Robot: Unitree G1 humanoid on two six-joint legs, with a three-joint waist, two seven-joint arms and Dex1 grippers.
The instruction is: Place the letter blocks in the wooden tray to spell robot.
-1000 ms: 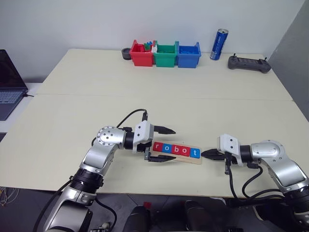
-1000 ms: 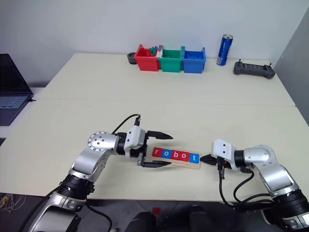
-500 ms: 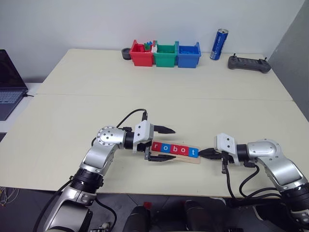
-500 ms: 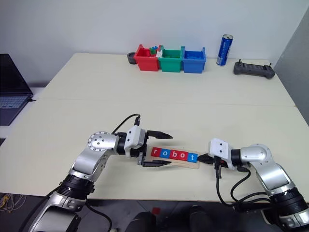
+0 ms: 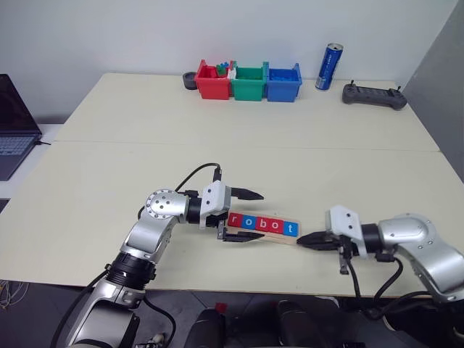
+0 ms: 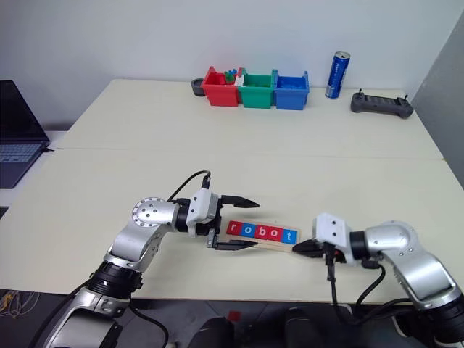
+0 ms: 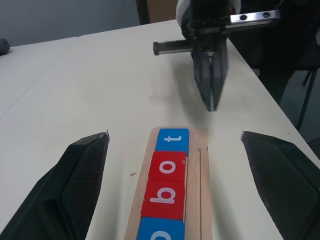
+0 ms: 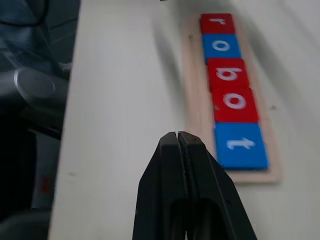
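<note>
Head views
- Tray place: wooden tray (image 5: 265,233) lying near the front edge of the table (image 5: 239,152), between the two grippers, long axis running across from left to right.
- Tray contents: letter blocks (image 5: 262,225) in one row, red, blue, red, red, blue, reading r-o-b-o-t; word looks complete.
- Left gripper (image 5: 246,215): jaws wide open, straddling the tray's "r" end, one finger behind it and one in front, holding nothing.
- Right gripper (image 5: 304,241): jaws closed and empty, tip just off the tray's "t" end, slightly toward the front edge.
- Nearer arm: both close; left one around the tray, right one just beside it.
- Hard to make out: whether either finger of the left gripper touches the wood cannot be told.
- Background: coloured bins (image 5: 249,81), can (image 5: 329,67) and controller (image 5: 373,95) well apart, at the far edge.

Left wrist view
- Tray direction: straight ahead between the open fingers (image 7: 70,185), long axis in line with the pointing direction.
- Cut off: "r" block out of frame, first "o" only partly in.
- Beyond the tray: closed right gripper (image 7: 212,75), tip aimed at the "t" end, apart from it.

Right wrist view
- Tray direction: ahead and to one side of the closed fingers (image 8: 186,200), not in line.
- Nearest block: blue "t" (image 8: 240,144).
- Hidden: tray's far end blurred.
</note>
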